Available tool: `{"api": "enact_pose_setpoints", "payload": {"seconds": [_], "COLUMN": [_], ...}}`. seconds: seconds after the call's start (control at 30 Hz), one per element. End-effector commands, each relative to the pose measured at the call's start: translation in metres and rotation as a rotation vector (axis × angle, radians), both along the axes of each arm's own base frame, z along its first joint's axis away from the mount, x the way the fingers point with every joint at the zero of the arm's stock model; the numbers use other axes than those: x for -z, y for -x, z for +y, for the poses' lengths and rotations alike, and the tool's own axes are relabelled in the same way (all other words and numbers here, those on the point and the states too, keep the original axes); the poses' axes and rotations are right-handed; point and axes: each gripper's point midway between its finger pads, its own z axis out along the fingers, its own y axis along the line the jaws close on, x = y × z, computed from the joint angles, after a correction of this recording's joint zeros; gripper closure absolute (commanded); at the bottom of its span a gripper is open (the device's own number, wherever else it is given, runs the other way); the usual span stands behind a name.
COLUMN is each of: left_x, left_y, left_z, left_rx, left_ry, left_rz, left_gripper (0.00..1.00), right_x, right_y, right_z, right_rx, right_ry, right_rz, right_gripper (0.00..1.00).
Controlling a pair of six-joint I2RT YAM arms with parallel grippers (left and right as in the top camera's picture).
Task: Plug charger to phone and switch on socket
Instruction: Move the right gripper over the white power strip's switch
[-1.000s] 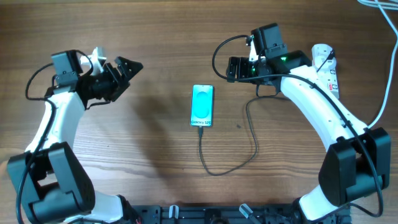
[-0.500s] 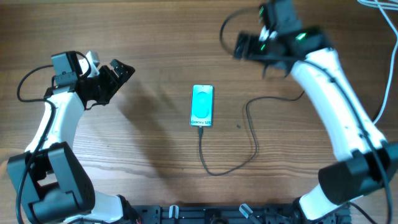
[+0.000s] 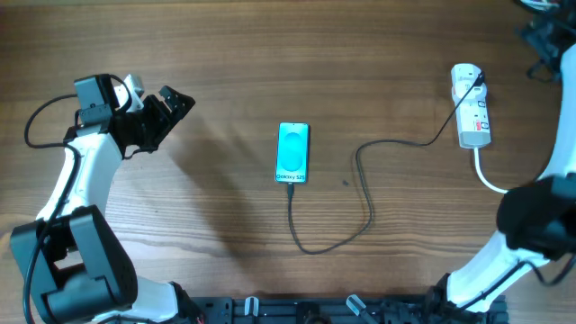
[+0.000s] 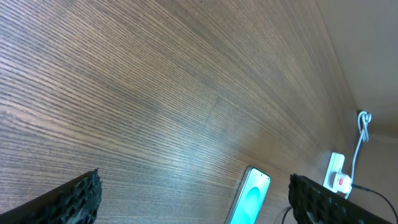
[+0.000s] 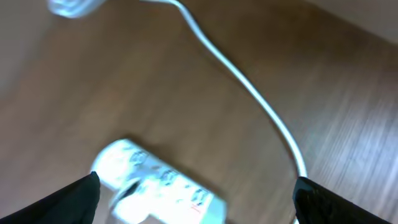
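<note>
The phone [image 3: 293, 153] lies flat in the middle of the table [image 3: 225, 54], screen up and glowing teal, its long sides running near to far. The charger [image 3: 364, 193] meets the phone's near edge. It loops toward the near side, swings right, climbs and runs off to the socket [image 3: 472, 106]. From here I cannot tell whether the tip is fully seated in the phone.

The socket sits at the far right, well apart from the phone, with the black plug [image 3: 474, 81] in its far end. A white cord [image 3: 487, 177] leaves its near end and curves right. I cannot make out how its switch stands.

The left gripper [image 3: 173, 108] hangs over the far left of the table, well apart from the phone and pointing toward it. Its fingers [image 4: 78, 198] are spread wide with bare wood and, beyond it, the phone showing between them.

The right gripper [image 3: 540, 38] is up in the far right corner, beyond the socket and partly out of the overhead view. Its own camera is blurred, but the fingers [image 5: 71, 199] sit wide apart with nothing held, and the socket and white cord lie below them.
</note>
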Motion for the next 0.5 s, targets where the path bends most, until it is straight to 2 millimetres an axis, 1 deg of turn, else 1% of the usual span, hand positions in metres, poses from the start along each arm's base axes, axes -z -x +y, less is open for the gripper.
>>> {"api": "enact_pose_setpoints", "payload": {"seconds": [0.0,0.03,0.1,0.17,0.27,0.3,0.37,0.47], "left_x": [0.003,0.003,0.003,0.003,0.003,0.003,0.003,0.003], "left_y": [0.0,0.0,0.0,0.0,0.0,0.0,0.0,0.0], "left_z": [0.003,0.003,0.003,0.003,0.003,0.003,0.003,0.003], "left_rx": [-0.007,-0.007,-0.007,-0.006,-0.007,-0.006,-0.007,-0.007], "left_ry": [-0.005,-0.005,-0.006,-0.005,-0.006,-0.005,-0.006,-0.006], "left_rz": [0.005,0.005,0.005,0.005,0.005,0.005,0.005,0.005], "left_gripper": [0.0,0.0,0.0,0.0,0.0,0.0,0.0,0.0], "right_x": [0.067,0.085,0.126,0.156,0.19,0.201,0.213,0.217], "right_y": [0.01,0.012,0.023,0.033,0.04,0.043,0.045,0.046], "right_z": [-0.027,-0.03,-0.034,-0.033,-0.029,-0.028,-0.026,-0.026], "right_rx": [0.066,0.068,0.096,0.114,0.119,0.121,0.109,0.102], "right_ry": [-0.154,-0.212,-0.316,-0.358,-0.397,-0.408,-0.419,-0.422], "right_rz": [0.107,0.127,0.206,0.289,0.374,0.397,0.427,0.439], "right_gripper": [0.0,0.0,0.0,0.0,0.0,0.0,0.0,0.0]}}
